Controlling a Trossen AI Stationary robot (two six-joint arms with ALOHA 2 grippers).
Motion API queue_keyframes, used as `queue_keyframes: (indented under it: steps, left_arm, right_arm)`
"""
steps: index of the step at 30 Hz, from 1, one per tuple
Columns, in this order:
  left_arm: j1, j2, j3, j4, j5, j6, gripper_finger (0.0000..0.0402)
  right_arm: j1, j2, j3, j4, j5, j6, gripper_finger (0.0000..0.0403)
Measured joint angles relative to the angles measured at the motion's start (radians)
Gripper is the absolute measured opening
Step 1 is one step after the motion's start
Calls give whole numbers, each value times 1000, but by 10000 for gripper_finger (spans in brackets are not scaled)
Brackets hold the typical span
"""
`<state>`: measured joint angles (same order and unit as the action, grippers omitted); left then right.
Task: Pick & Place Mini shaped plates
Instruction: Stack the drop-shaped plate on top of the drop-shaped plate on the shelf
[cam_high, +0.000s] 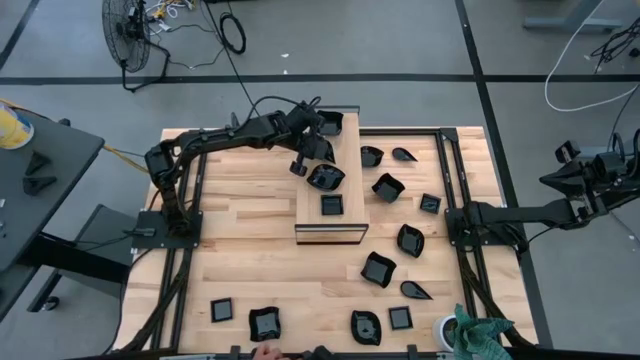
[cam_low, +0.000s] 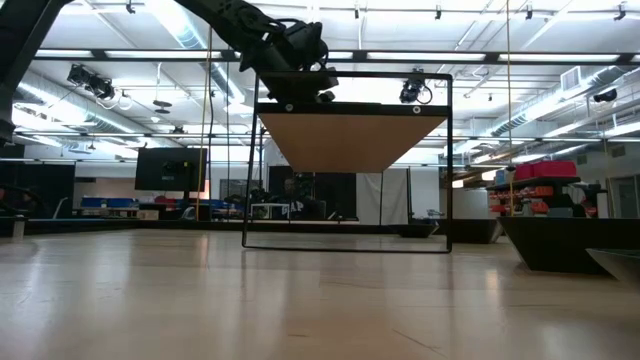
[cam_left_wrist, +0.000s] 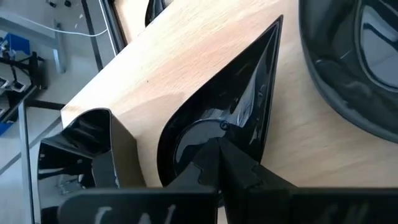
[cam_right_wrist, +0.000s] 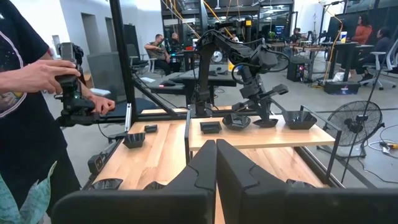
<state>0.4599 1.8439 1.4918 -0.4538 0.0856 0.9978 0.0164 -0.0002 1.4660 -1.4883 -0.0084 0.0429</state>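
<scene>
You are viewing the placing step. The left gripper (cam_high: 299, 166) is hanging over the raised wooden board (cam_high: 343, 140) at the middle of the tabletop (cam_high: 250, 260), its fingers (cam_left_wrist: 217, 163) pressed together and lying on a teardrop plate (cam_left_wrist: 230, 124), which is resting on the board. Whether the tips are pinching its rim or merely touching it, you cannot tell from the wrist view.

The board is carrying a wavy-edged plate (cam_high: 326, 177) just beside the left gripper, a small square plate (cam_high: 332, 205) nearer the front edge, and another dish (cam_high: 330, 123) at the far end under the arm. No plate is stacked in another.

The remaining mini shaped plates are lying scattered on the tabletop: a cluster to the right of the board, among them a square plate (cam_high: 388, 187), and a row along the near edge, among them a small square (cam_high: 222, 310).

The right gripper (cam_right_wrist: 215, 163) is waiting off the right edge of the tabletop, fingers pressed together, holding nothing.

The next move probably calls for you to lift clear of the teardrop plate without dragging it, then reach for a plate on the tabletop.
</scene>
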Motion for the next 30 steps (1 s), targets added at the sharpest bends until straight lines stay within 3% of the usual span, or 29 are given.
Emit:
queue_keyframes:
  steps: [22, 30]
  left_arm:
    - [-9, -7, 9, 28, -51, -22, 6]
    - [-15, -74, 49, 2, -117, -9, 5]
  right_arm:
    - [0, 0, 0, 0, 0, 0, 10]
    - [0, 0, 0, 0, 0, 0, 10]
